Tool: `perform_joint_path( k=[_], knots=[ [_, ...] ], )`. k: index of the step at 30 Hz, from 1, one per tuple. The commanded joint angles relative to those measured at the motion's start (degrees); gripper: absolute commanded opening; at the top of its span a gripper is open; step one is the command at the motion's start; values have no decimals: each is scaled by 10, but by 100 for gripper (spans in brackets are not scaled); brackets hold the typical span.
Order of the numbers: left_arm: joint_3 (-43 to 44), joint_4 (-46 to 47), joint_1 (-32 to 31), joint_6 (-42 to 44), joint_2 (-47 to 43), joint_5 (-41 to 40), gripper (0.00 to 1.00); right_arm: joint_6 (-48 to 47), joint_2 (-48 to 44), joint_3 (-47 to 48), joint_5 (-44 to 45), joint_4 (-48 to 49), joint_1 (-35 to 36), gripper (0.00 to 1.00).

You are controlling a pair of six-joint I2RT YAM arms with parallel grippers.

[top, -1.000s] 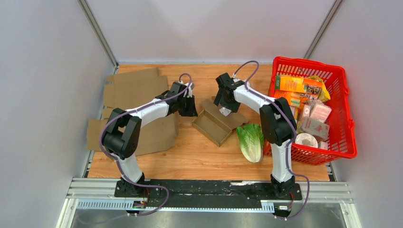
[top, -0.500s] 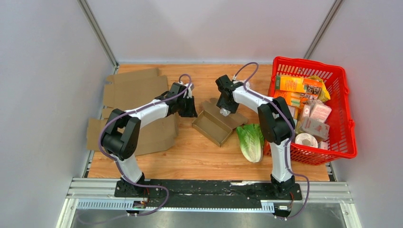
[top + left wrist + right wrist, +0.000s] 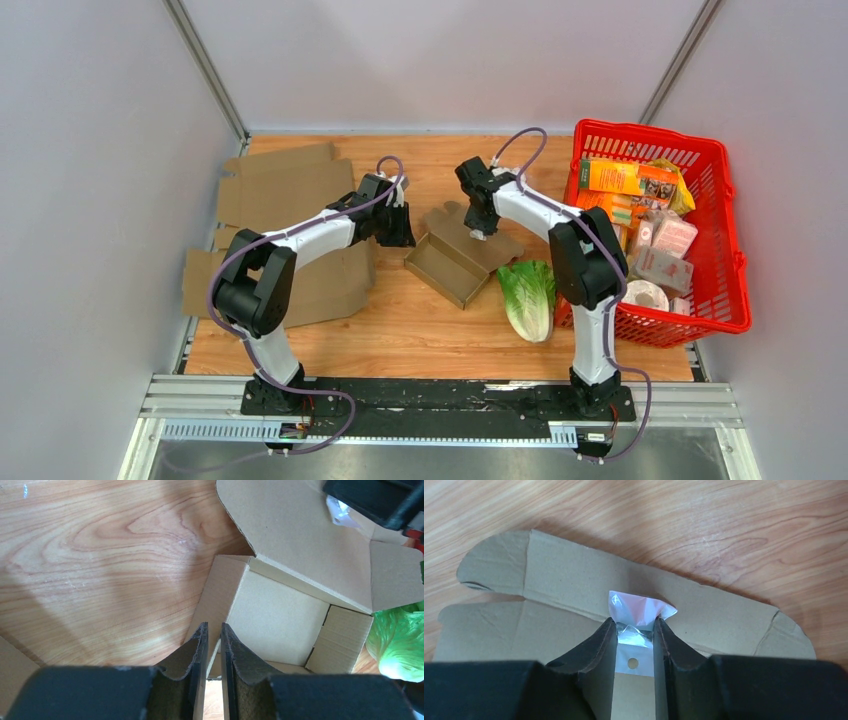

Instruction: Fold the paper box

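Figure: Two-arm fold of a paper box point(image 3: 455, 262), seen from the near edge of the counter point(image 3: 420, 330).

The box lies open near the middle of the counter, its tray already formed and its lid flap point(image 3: 574, 580) spread flat on the far side. The left pincer point(image 3: 213, 632) stands at the box's left wall, narrowed onto the upright cardboard edge, which runs between its fingers. The right pincer point(image 3: 634, 624) hangs over the lid flap, beyond the tray, with its fingers drawn close about the neck of a small clear plastic packet point(image 3: 639, 607). The packet's bunched top shows past the fingertips and it looks gripped.

A head of lettuce point(image 3: 528, 295) lies just right of the box's near corner. A red basket point(image 3: 650, 132) of groceries stands further right. Flat cardboard sheets point(image 3: 280, 185) lie well to the left of the box, under the left arm.

The step in hand appears to be moving the packet off the lid into the tray before the lid can be closed. To do it well, the right arm should lift straight up, so that the packet does not drag the flap, and carry it into the tray. The left grip should hold the wall upright and steady, without crushing the crease. The lid can be folded over only once nothing rests on it.
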Motion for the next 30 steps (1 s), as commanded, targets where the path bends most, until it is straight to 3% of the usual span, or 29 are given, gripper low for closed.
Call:
perform_joint_path(
  k=[1,7,11,14,15,17,18,21,25,30],
  knots=[
    [-5,-21,-5,13,-9,-7,22,-10,-72,-16,4,6,6,21],
    [-5,-19,-5,11,-6,-8,22,-31,-147,-76,-4,19,38,19],
    [-12,-10,-5,7,-11,-5,22,-45,-221,-133,-4,20,104,20],
    [-11,-9,-5,4,-12,-5,22,-54,-247,-187,-18,55,133,35],
    [-11,-7,-5,3,-11,-5,22,-69,-248,-194,-29,59,132,52],
    [-16,-7,-5,0,-10,-5,22,-97,-244,-184,-44,52,124,64],
    [-18,-7,-5,0,-13,-5,22,-118,-247,-181,-41,45,120,76],
    [-38,-11,-5,4,-24,-20,22,-148,-259,-178,-33,42,87,93],
    [-74,0,-7,1,-38,-20,22,-169,-237,-130,-9,-9,33,93],
    [-107,7,-8,-3,-64,-32,22,-155,-178,-59,51,-77,4,81]
  ],
)
